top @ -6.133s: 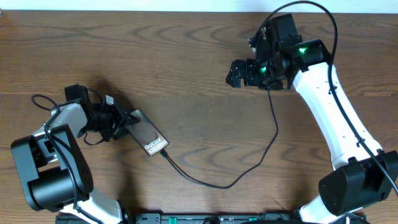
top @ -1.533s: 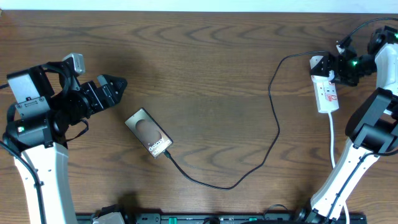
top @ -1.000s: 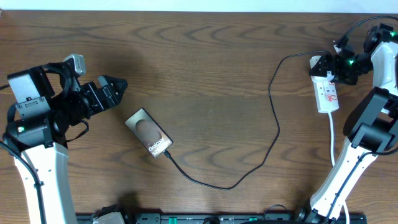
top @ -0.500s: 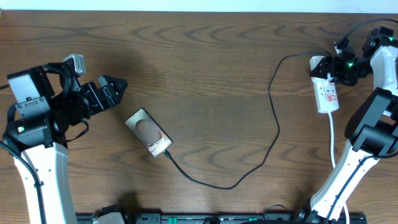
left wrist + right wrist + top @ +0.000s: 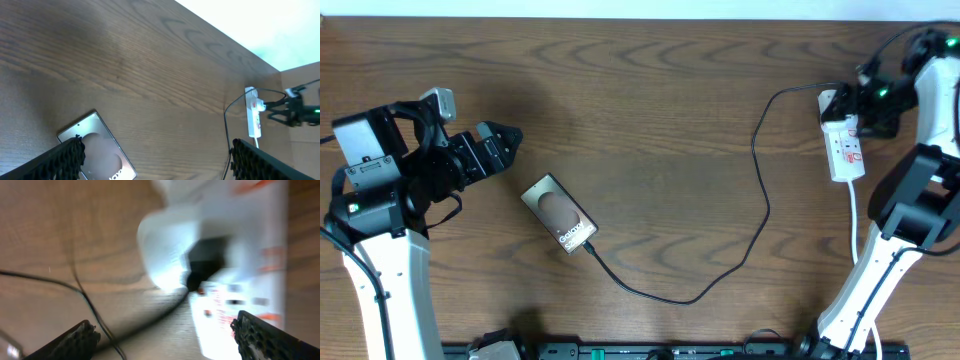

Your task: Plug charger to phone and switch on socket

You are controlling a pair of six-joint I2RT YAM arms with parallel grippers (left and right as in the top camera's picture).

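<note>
- The right pincer (image 5: 165, 330) is spread wide and grips nothing, its two dark fingertips at the lower corners of its own blurred wrist view.
- Just ahead of it lies the socket (image 5: 245, 275), a white strip with red marks. A rounded white block sits at the strip's near end, with a black plug seated in it. Whether a fingertip touches the strip cannot be told.
- From that near end the charger (image 5: 761, 200), a thin black cable, runs in a long loop across the wooden bench (image 5: 650, 90) towards the other arm.
- The strip's white cord trails off from its far end, alongside the right arm.
- The left pincer (image 5: 503, 140) is also wide open and empty, raised off the bench.
- The phone (image 5: 560, 215) lies near the left pincer but apart from it, flat on the bench and at a slant, glossy face up.
- Its white-lettered end points away from the left pincer, and the charger's free end meets the phone at that end.
- In the left wrist view the socket stands well beyond the left pincer, at the far side of the bench.
</note>
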